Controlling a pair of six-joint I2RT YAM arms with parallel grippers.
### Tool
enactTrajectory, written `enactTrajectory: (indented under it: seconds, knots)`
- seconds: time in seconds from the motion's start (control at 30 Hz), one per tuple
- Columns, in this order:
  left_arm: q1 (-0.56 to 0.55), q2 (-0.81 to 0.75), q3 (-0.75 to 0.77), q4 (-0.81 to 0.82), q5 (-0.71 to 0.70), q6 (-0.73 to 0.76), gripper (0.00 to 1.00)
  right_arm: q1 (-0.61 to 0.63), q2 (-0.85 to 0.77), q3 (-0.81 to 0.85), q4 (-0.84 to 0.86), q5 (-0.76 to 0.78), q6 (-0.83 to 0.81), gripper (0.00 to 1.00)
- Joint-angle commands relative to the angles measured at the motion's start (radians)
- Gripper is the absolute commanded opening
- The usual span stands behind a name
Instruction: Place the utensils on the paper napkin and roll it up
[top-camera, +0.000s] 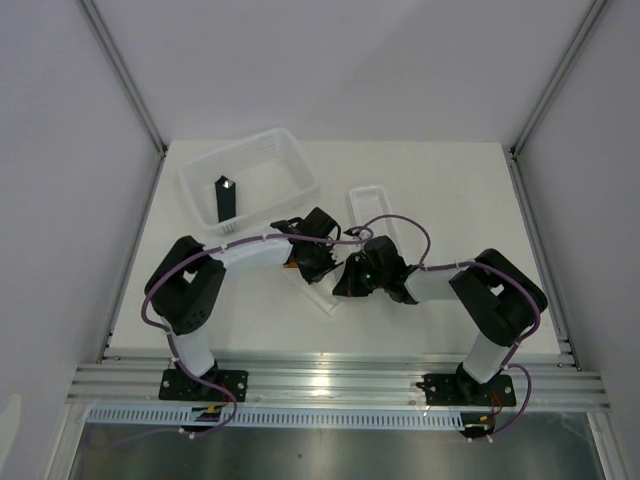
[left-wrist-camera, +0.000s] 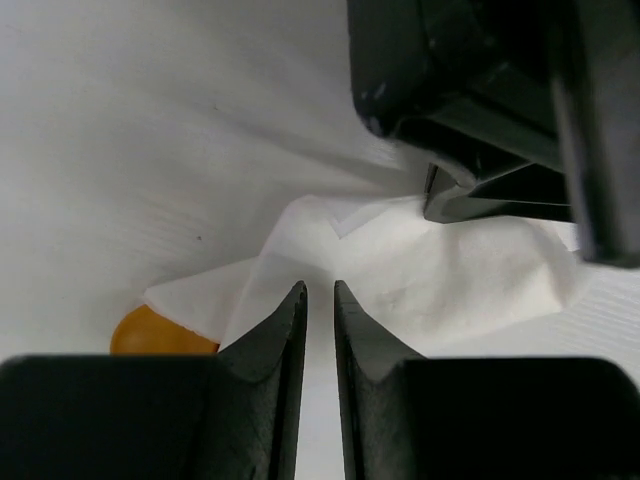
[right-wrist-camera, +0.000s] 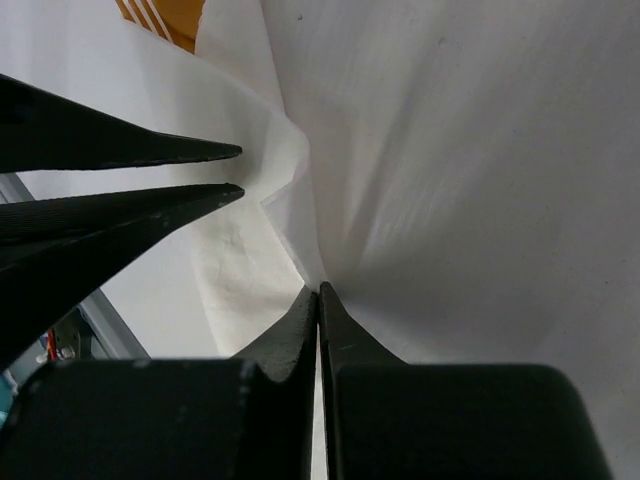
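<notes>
The paper napkin (left-wrist-camera: 440, 280) is white, thin and soft, with folds and faint creases. It lies bunched up in the middle of the table (top-camera: 450, 190), under both grippers. From the top, the bit that shows is long and slanted. It runs from far left to near right. One of the orange utensils (left-wrist-camera: 150, 335) peeks out from under the paper's edge, and it has slits like a fork's head. The left gripper (left-wrist-camera: 320, 295) has black pointed fingers. They are almost closed with a thin gap, and I see nothing pinched. The right gripper (right-wrist-camera: 318, 295) is squeezed tight on a fold of the paper.
</notes>
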Motion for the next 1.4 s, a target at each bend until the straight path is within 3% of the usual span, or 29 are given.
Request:
enactTrajectory:
  seconds: [0.0,0.13,0.33,0.43,0.63,0.7,0.83,0.97,1.07,1.37]
  knots:
    - [0.008,0.066,0.016,0.024,-0.04,-0.034,0.19,0.016,0.019,-0.034,-0.045,-0.002,-0.046,0.0]
    - [0.006,0.071,0.008,0.023,-0.042,-0.036,0.18,0.017,-0.021,-0.03,-0.069,0.0,-0.063,0.0]
    - [0.006,0.083,-0.019,0.023,-0.053,-0.038,0.17,0.017,-0.136,-0.034,-0.146,0.05,-0.084,0.21]
    - [0.006,0.085,-0.016,0.02,-0.05,-0.036,0.17,0.017,-0.21,-0.043,-0.183,0.069,-0.083,0.26]
    - [0.006,0.092,-0.012,0.018,-0.054,-0.031,0.17,0.027,-0.338,-0.098,-0.226,0.138,-0.084,0.29]
    - [0.006,0.094,-0.015,0.02,-0.059,-0.031,0.17,0.027,-0.363,-0.105,-0.226,0.138,-0.084,0.28]
    - [0.006,0.097,-0.014,0.023,-0.065,-0.034,0.17,0.065,-0.384,-0.138,-0.142,0.092,-0.104,0.11]
    - [0.006,0.102,-0.012,0.018,-0.066,-0.036,0.17,0.119,-0.373,-0.232,0.137,0.003,-0.149,0.0]
    - [0.006,0.105,-0.006,0.015,-0.07,-0.038,0.17,0.148,-0.37,-0.243,0.23,0.004,-0.205,0.0]
    - [0.005,0.114,0.004,0.009,-0.073,-0.039,0.16,0.157,-0.289,-0.205,0.187,0.075,-0.264,0.0]
